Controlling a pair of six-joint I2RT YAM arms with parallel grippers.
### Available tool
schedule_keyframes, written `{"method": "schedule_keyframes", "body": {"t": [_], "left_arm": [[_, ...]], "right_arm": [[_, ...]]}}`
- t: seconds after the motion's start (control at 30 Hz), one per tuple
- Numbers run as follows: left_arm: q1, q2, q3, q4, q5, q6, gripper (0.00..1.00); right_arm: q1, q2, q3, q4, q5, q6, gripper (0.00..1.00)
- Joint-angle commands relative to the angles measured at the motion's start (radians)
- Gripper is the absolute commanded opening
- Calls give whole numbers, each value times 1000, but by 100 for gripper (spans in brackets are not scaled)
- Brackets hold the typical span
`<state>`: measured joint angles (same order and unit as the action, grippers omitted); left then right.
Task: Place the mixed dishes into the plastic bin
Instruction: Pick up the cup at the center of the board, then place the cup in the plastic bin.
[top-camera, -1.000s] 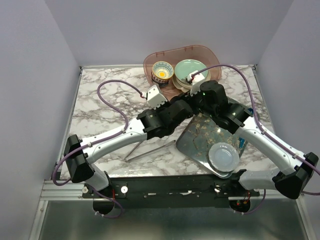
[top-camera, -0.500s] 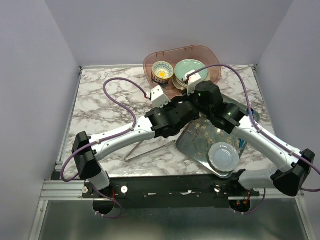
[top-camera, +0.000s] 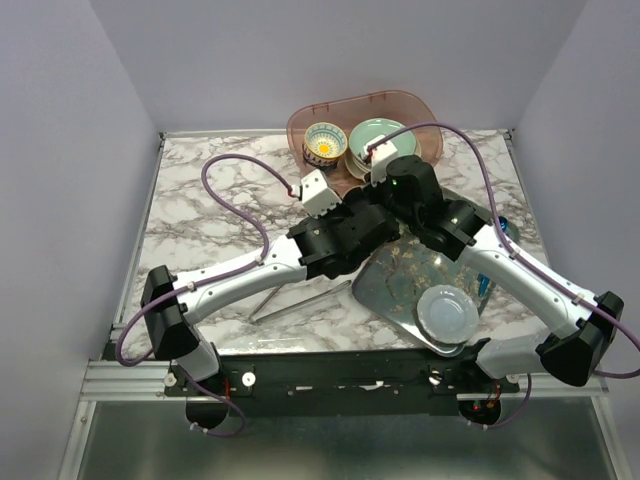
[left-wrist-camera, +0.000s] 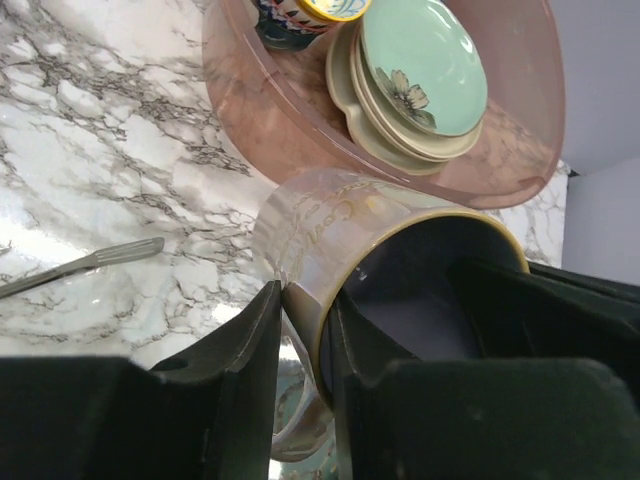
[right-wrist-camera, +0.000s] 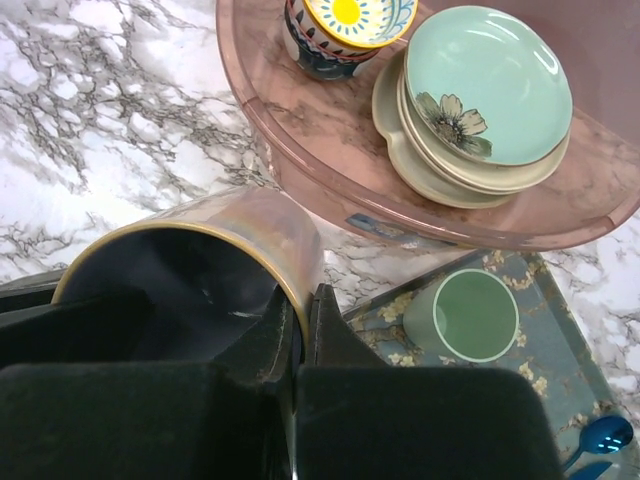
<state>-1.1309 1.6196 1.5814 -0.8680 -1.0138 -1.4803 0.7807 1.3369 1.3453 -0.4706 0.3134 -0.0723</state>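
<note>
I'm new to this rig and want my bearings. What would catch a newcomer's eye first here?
Both arms meet on one pale mug: the left gripper is letting go and the right gripper pinches its gold-edged rim, just on the near side of the pink bin. Inside the bin, a mint-green plate tops a stack beside a navy-and-yellow bowl.

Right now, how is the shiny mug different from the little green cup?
The shiny mug is pinched at its rim by the right gripper as the left gripper lets go; the green cup stands untouched on the flowery tray. The mug is pearly outside and dark inside; the cup is green inside. The mug has a handle; the cup shows none. Both are outside the pink bin.
</note>
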Motion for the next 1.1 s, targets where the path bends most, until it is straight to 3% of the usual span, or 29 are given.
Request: {"method": "schedule_keyframes", "body": {"t": [0.0,0.3,0.37,0.43,0.5,0.63,0.7,0.87,1.07], "left_arm": [[-27,-109,-30,153,-66,-8,41],[-26,-207,-141,334,-17,175,70],[-24,-239,-162,368,-9,219,73],[-21,-291,-214,472,1,346,79],[-9,-334,-297,649,62,557,85],[31,-481,-420,833,220,820,94],[62,-518,-443,824,308,879,96],[255,-619,-466,732,555,1049,99],[402,-641,-454,520,617,1284,99]], "right_arm": [[-24,8,77,-6,-144,38,0],[-125,27,129,-26,-354,100,0],[-146,31,141,-25,-381,106,0],[-175,39,161,-25,-424,106,0],[-205,50,176,-22,-454,105,0],[-257,83,233,-17,-507,103,0],[-282,99,273,-11,-530,103,0],[-316,206,374,6,-534,80,0],[-348,355,574,3,-521,45,0]]}}
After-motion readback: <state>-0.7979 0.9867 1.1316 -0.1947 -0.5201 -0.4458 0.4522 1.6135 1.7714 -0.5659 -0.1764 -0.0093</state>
